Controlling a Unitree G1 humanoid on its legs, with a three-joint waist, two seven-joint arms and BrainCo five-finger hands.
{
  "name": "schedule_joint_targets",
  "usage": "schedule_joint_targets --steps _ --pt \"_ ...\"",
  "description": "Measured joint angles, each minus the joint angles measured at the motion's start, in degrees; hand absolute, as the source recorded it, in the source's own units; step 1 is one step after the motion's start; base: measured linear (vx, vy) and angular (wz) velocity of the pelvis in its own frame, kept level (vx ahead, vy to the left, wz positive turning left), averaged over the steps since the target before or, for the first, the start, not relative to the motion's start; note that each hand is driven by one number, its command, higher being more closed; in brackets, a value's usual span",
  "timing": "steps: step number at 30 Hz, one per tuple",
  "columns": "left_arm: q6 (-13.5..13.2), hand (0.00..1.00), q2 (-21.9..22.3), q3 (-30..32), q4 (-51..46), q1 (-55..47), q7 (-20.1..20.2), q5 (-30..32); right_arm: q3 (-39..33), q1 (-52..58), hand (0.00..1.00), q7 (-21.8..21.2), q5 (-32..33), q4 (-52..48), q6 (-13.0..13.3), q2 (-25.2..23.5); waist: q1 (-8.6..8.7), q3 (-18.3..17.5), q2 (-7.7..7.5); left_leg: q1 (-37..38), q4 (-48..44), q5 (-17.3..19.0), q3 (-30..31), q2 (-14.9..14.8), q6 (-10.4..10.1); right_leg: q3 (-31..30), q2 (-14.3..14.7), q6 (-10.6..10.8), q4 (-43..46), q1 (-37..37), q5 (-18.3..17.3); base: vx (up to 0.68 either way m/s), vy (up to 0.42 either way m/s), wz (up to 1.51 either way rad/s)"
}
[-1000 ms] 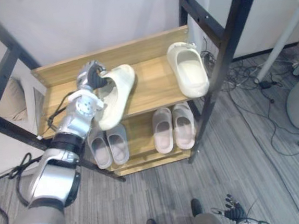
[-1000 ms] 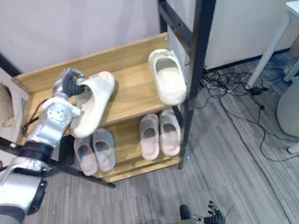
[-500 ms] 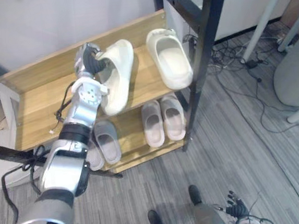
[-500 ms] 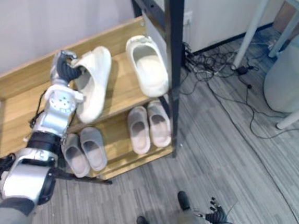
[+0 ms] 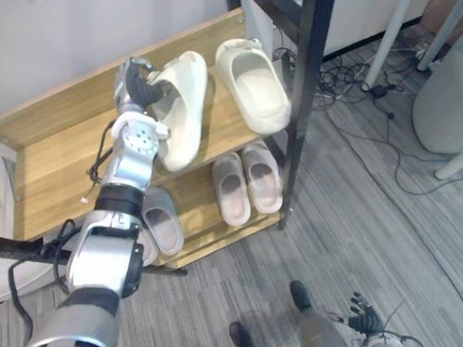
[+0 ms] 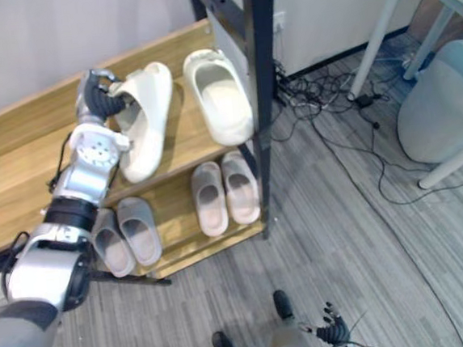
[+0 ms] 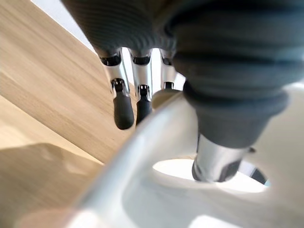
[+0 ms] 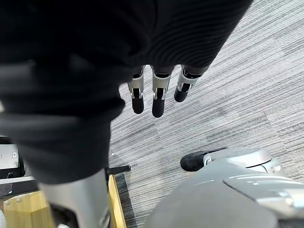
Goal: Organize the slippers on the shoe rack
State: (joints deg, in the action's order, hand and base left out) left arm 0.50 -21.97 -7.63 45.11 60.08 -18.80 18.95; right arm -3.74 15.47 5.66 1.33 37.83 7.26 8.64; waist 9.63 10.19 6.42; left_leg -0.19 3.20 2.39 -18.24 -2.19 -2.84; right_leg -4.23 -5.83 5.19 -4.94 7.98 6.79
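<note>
Left wrist view: slipper (image 7: 152, 142) in grip

The shoe rack (image 5: 49, 169) has two light wood shelves in a black metal frame.

Upper shelf: two cream slippers, toes toward the back board, heels at the front edge.
- The left cream slipper (image 5: 182, 113) sits askew, with its toe near its mate and its heel angled away. The left hand (image 5: 131, 78) grips its toe band, thumb inside the opening. Contact with the shelf cannot be determined.
- The right cream slipper (image 5: 252, 86) lies flat, sole down.

Lower shelf: a pale pink pair (image 5: 231, 188) lies side by side, toes to the back. A grey pair (image 5: 164, 221) lies to its left, partly hidden.
</note>
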Motion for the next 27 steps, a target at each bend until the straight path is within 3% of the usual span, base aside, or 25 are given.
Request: schedule_joint_targets --steps 4,15,22,27 --pt "-0.1 0.00 1.0 0.0 0.2 0.7 0.1 -0.7 0.0 0.3 0.00 0.0 1.1 -0.6 0.0 0.0 0.01 0.0 -0.01 -0.2 -0.1 0.1 0.0 0.3 0.1 0.0 -0.3 0.2 0.0 0.2 0.1 0.00 0.000 0.00" --pt "-0.9 0.00 7.8 0.7 0.6 1.6 -0.1 -14.8 0.2 0.3 0.00 0.3 1.2 -0.7 -0.8 -0.1 0.27 -0.2 -0.22 -0.4 -0.3 -0.2 1.9 1.0 0.5 1.9 -1.3 0.4 -0.1 -0.8 0.1 -0.01 -0.020 0.09" --pt "-2.3 0.00 11.8 -3.7 -2.7 -1.0 -1.0 -21.6 1.0 -0.1 0.00 0.8 1.4 0.5 -1.1 -0.1 0.38 -0.7 -0.67 0.1 -0.3 -0.6 3.7 1.5 1.0 3.6 -2.0 0.8 -0.1 -2.2 -0.1 -0.03 -0.018 0.11" --pt "-3.5 0.00 11.7 -4.8 -7.1 -4.8 -0.9 -26.4 1.2 -1.1 0.00 1.2 1.3 2.0 -1.3 -0.1 0.84 -1.2 -0.69 0.3 -0.3 -0.9 5.2 2.0 1.2 5.5 -2.1 0.9 -0.2 -3.3 -0.1 -0.03 -0.015 0.17"
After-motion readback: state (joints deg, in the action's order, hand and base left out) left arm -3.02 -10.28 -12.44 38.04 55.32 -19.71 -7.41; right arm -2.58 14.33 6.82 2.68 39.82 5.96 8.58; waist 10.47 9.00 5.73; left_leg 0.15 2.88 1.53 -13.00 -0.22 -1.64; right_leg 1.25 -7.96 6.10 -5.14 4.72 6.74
